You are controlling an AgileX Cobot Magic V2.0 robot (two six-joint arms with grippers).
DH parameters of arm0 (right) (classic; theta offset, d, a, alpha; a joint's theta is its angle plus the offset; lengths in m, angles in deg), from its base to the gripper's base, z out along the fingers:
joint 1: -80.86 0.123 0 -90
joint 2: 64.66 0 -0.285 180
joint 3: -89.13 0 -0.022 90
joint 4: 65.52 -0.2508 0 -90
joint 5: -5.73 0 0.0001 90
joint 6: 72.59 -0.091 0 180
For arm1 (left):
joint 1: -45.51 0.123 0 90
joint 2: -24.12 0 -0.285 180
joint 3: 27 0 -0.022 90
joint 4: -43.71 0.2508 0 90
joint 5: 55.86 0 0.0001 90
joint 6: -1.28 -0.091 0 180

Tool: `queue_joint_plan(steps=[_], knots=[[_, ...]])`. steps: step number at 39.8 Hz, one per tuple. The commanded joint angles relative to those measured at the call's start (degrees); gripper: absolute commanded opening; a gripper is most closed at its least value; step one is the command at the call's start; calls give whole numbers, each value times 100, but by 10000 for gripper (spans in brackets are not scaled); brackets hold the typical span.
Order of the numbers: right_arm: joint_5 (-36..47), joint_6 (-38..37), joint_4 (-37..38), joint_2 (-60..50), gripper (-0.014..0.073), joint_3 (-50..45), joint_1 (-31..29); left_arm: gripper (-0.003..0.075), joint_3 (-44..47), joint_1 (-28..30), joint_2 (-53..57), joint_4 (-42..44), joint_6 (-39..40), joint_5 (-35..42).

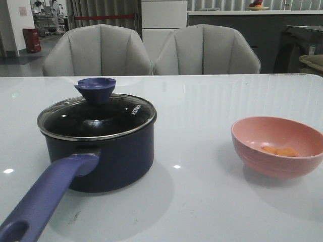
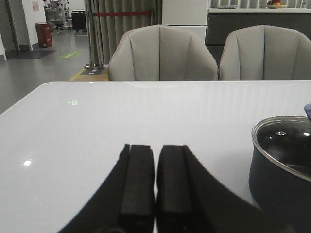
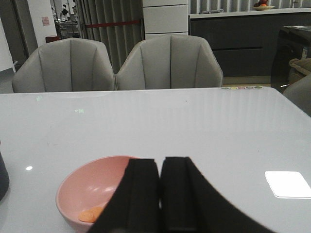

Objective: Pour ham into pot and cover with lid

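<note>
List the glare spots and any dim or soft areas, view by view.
Front view: small white glints on the table beside the pot, reflections on the lid, dim background. Left wrist view: one glint on the table; left tool dark. Right wrist view: bright rectangular reflection; bowl soft.

Bench (image 1: 212, 101): glossy white top, rounded corners, small bright light reflections on the surface.
Chairs: two grey upholstered shell-back chairs, left chair (image 1: 98, 50) and right chair (image 1: 207, 50), side by side at the far edge of the bench.
White cabinet (image 1: 164, 20): drawer fronts, between and behind the chairs.
Dark counter (image 1: 237, 27): pale top, a fruit dish (image 1: 258, 6) on it.
Curtains (image 1: 103, 12): grey, pleated, with a red barrier strip across.
Red bin (image 1: 32, 40): far left, on a grey floor (image 2: 43, 68).
</note>
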Motion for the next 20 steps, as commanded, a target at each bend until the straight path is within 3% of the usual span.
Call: queue_joint_plan(steps=[1,5,10,12,20], knots=[[503,16,69,-111,145,-45,-23,114,170,13,117,-50,24,446],[503,16,69,-111,145,-45,-23,114,170,13,117,-19,24,750],[503,16,69,-111,145,-45,-23,114,125,13,117,-19,24,2033],[503,16,69,-111,145,-45,-23,114,22,13,117,-19,24,2152],[503,16,69,-111,145,-45,-23,114,-1102,13,-290,-50,24,777]])
